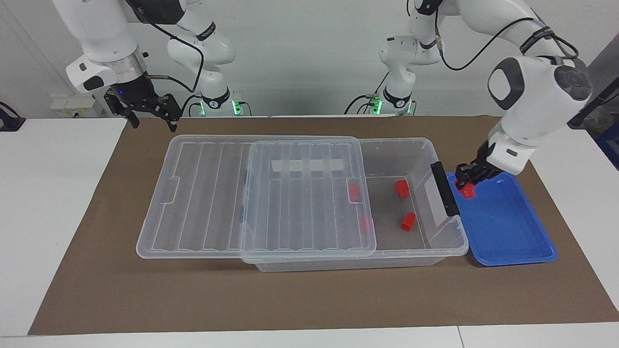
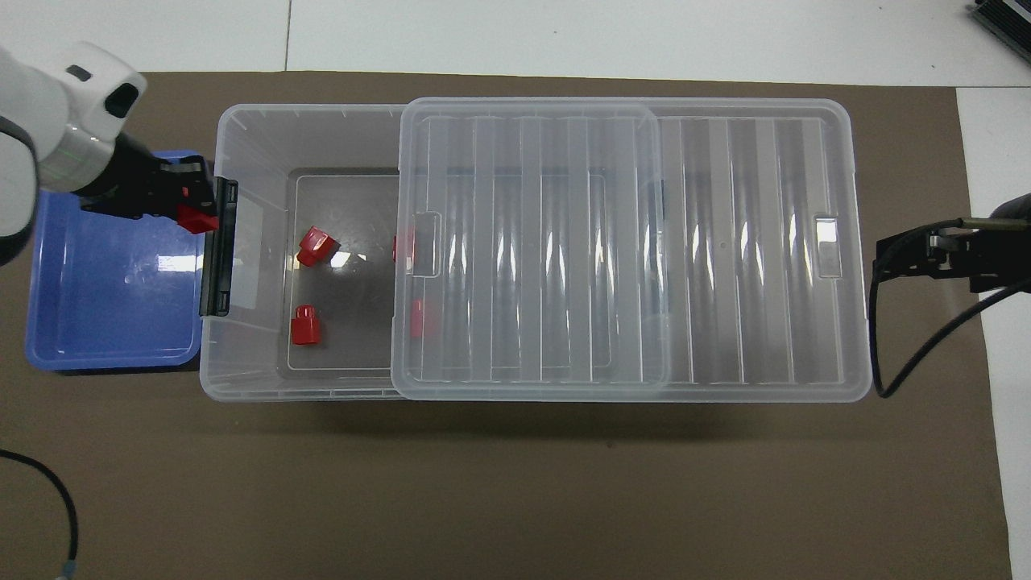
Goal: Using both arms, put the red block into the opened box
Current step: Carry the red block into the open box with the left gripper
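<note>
The right end effector (image 1: 152, 118) waits with its fingers spread apart, grasping nothing, over the brown mat (image 1: 309, 295) at the right arm's end of the desk (image 1: 53, 203), just clear of the lid's end. The left end effector (image 1: 465, 186) is clenched on the red block (image 1: 467, 193), which hangs in the air over the blue tray (image 1: 508, 232), at the tray edge that lies against the box (seen from overhead the block sits right up against the black handle (image 2: 219, 246), though the facing view shows it raised above the tray). The clear storage box (image 1: 411, 256) lies lengthwise on the mat between the two arms, its ribbed clear lid (image 1: 203, 193) slid toward the right arm's end so that the part nearest the tray stands uncovered. In that uncovered part rest two red blocks, one nearer the robots (image 1: 401, 188) and one farther (image 1: 407, 222), well apart from each other. Two more red blocks (image 1: 354, 192) show dimly through the lid's edge, also inside the box.
</note>
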Controlling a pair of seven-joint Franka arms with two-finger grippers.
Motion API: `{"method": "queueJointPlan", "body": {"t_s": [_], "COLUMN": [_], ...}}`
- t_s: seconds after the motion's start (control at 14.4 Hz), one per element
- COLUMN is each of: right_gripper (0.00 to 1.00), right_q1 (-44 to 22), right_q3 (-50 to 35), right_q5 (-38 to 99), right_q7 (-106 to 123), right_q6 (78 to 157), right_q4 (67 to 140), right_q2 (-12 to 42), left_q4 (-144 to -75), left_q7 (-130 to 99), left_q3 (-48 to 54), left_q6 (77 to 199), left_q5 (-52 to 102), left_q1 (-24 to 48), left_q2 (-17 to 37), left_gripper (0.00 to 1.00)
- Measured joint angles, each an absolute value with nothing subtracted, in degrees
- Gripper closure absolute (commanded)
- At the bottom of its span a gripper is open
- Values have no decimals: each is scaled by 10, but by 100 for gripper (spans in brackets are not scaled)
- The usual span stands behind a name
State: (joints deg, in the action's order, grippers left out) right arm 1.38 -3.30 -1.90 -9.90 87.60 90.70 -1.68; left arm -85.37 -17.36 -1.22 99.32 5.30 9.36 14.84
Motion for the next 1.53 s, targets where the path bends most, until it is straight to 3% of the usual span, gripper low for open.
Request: {"method": "queueJointPlan", "body": {"t_s": [0.21,0.42,0.83,1.53], "right_gripper": [0,0,0,0], "right_q1": [14,14,14,14], "right_q3": [-33,-33,-33,-33], "right_q5": [-19,-19,-19,-19], "right_q7": [-99,-99,-99,-99], "right_q6": [876,876,876,876], "right_q4": [907,907,907,907], "right_q2": [-17,-17,-17,-17], "left_q4": [-850,-869,-1066,-1228], "left_q7": [-295,-318,-318,-355], "left_q3": [-11,-13,-15,-13], "left_q6": [1002,1048,1248,1405], "left_q5": [28,10,9,-31], "left_q1": [171,189,192,235], "left_q2": [149,149,111,85], "left_gripper": [97,97,97,97]}}
